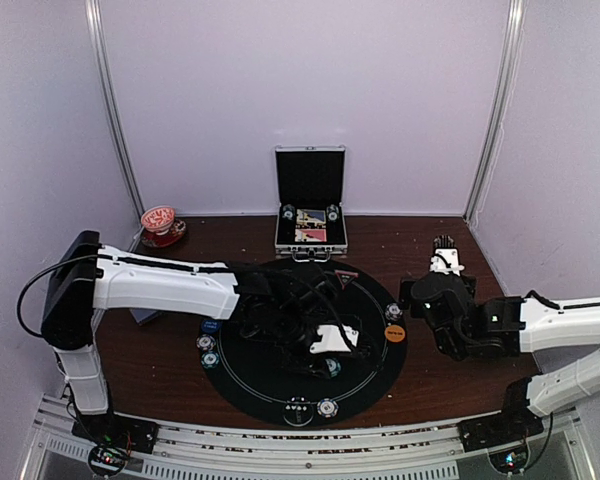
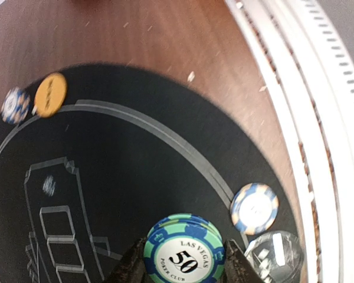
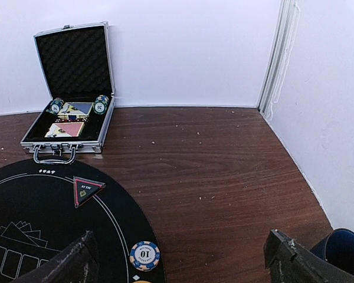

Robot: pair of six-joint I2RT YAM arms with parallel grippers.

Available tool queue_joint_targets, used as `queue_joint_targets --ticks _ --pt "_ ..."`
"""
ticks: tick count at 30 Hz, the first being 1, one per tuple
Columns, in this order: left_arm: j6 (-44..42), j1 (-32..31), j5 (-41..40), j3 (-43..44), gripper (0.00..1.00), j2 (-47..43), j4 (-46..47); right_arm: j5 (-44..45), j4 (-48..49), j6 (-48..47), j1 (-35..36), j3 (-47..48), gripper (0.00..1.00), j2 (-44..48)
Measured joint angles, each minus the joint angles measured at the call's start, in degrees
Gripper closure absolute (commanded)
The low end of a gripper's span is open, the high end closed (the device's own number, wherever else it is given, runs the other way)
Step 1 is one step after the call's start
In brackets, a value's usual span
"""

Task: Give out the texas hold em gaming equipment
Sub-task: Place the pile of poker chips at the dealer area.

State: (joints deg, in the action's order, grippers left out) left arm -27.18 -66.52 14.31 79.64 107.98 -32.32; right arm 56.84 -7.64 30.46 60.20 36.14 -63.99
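Item 1, near edge of the mat (image 1: 250,380): one white chip (image 2: 255,207) lying flat. Just beside it is a clear round piece (image 2: 274,253) that we cannot identify.

Item 2, just inward: teal stack (image 2: 184,250), face reading 50, clenched between the left jaws, one finger against each side. We cannot tell whether it rests on the mat or hangs just above it.

Item 3, left rim of the mat: blue disc (image 1: 210,326), with two chips (image 1: 206,343) just near of it.

Item 4, right rim: orange disc (image 1: 394,333), with a blue-and-white chip (image 1: 393,312) just beside its far side.

Item 5, right of the mat: right jaws, spread wide and holding nothing, above bare counter (image 3: 224,165). A dark mug (image 3: 345,247) stands to their right.

Item 6, far centre: open case (image 3: 71,65) holding two chip stacks (image 3: 57,105) and card packs (image 3: 68,128).

Item 7, far left corner: red-and-white cup (image 1: 158,218).

Step in hand, as we judge it: setting the teal stack at the near seat. Only the left seat looks served and the case is not yet emptied, so we put the task partway. The next move calls for the stack to sit flat on the mat. The left jaws should then part and lift straight up, so the chips do not topple. The right jaws lie nearer the case for the next fetch.
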Motion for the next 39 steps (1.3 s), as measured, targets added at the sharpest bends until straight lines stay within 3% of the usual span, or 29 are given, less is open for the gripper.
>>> queue_joint_targets --ticks 7,39 --pt "1.18 -2.84 3.21 5.4 0.77 5.01 -0.02 0.59 0.07 0.39 -0.24 -0.13 0.0 0.31" --pt "5.18 -7.74 3.48 7.26 0.75 13.11 1.33 1.46 0.2 1.07 -0.46 -0.94 0.0 2.84"
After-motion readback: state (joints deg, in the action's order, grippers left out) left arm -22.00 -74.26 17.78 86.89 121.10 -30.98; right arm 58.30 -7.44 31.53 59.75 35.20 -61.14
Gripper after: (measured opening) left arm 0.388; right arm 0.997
